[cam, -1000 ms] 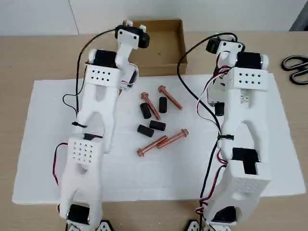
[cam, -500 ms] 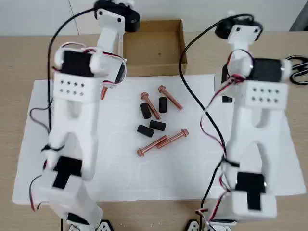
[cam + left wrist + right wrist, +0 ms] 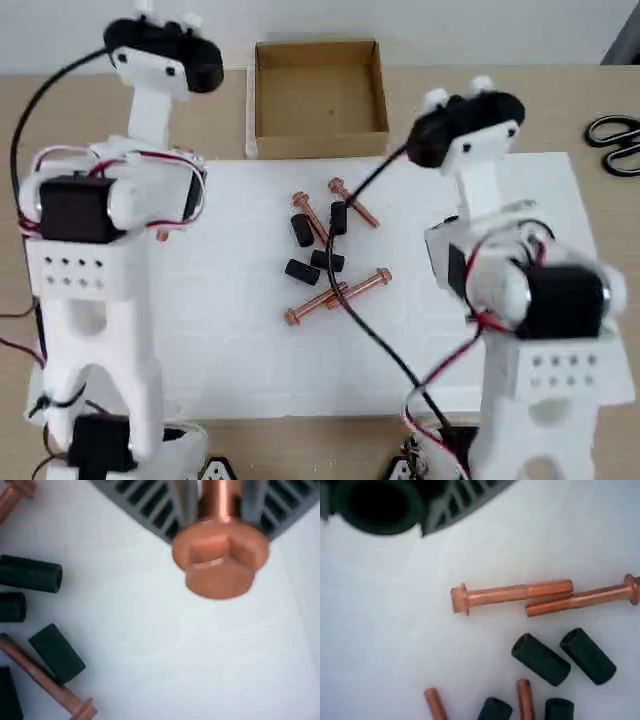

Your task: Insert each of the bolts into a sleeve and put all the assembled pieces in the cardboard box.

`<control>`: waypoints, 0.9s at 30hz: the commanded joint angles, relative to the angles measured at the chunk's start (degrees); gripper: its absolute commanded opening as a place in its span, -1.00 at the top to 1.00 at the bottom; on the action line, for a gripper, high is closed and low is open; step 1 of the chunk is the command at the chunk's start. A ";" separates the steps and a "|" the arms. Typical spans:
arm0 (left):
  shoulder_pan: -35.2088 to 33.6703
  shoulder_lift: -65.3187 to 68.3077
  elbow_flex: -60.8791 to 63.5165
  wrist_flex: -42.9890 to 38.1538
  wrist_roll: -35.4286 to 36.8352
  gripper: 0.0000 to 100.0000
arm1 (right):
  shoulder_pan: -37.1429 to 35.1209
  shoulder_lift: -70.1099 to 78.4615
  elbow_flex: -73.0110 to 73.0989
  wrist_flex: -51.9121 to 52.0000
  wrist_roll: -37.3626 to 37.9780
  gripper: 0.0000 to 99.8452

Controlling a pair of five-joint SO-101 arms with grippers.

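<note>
Overhead view: two white robot arms over a white foam sheet on a wood table. The L arm is at the sheet's left side, the R arm at its right.

L gripper: grey ribbed fingers are closed tight on the shank of a copper bolt. The bolt's hex flange head sticks out past the fingers, above bare sheet and off to one side of the loose parts.

R gripper: fingers are clamped on a black sleeve. Its open bore faces the wrist cam, and it's held above the sheet, apart from the pile.

Mid-sheet, btwn the arms, is a cluster of 4 loose bolts and 4 loose sleeves:
- 2 bolts lie on the near side, side by side and touching, offset lengthwise.
- 2 more bolts lie on the far side, angled.
- 1 sleeve sits btwn the far pair.
- The other 3 sleeves are in the middle, close together, all lying flat.

The cardboard box is open-topped and sits at the sheet's far edge, straight beyond the cluster and well apart from both held parts.

Black-handled scissors lie on the table at the far right, off the sheet.
</note>
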 commanded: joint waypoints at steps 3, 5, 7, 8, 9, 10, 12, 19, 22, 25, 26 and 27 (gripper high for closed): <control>-0.53 -8.35 6.73 -2.81 -0.18 0.99 | -0.48 -12.09 10.73 -8.13 0.53 0.99; -0.53 -9.85 9.01 -2.99 -0.26 0.99 | -0.48 -15.69 15.47 -10.95 0.53 0.99; -0.53 -11.08 10.86 -2.81 -0.26 0.99 | -0.40 -19.12 20.57 -14.11 0.79 0.99; -0.53 -11.87 11.65 -2.64 -0.26 0.99 | -0.22 -20.44 23.03 -15.60 0.62 0.99; -0.53 -12.66 12.53 -2.64 -0.26 0.99 | -0.22 -21.76 25.41 -17.27 0.53 0.99; -0.53 -13.45 13.23 -2.64 -0.26 0.99 | -0.22 -22.90 27.96 -19.38 0.44 0.99; -0.35 -15.12 14.37 -2.64 0.00 0.99 | -0.48 -25.10 33.14 -24.75 0.35 0.99; 1.67 -16.88 19.56 -9.85 9.58 0.99 | -0.57 -33.27 53.98 -44.79 -8.18 0.99; 1.76 -16.88 21.49 -15.74 12.92 0.99 | -1.71 -37.93 59.78 -49.10 -14.42 0.99; 1.76 -16.88 22.99 -18.90 15.21 0.99 | -4.79 -42.59 63.47 -50.51 -16.70 0.99; 1.76 -16.88 23.52 -19.60 15.47 0.99 | -6.20 -43.56 64.70 -50.51 -17.05 0.99; 1.76 -16.88 24.22 -20.48 15.47 0.99 | -7.87 -44.18 66.37 -50.77 -17.14 0.99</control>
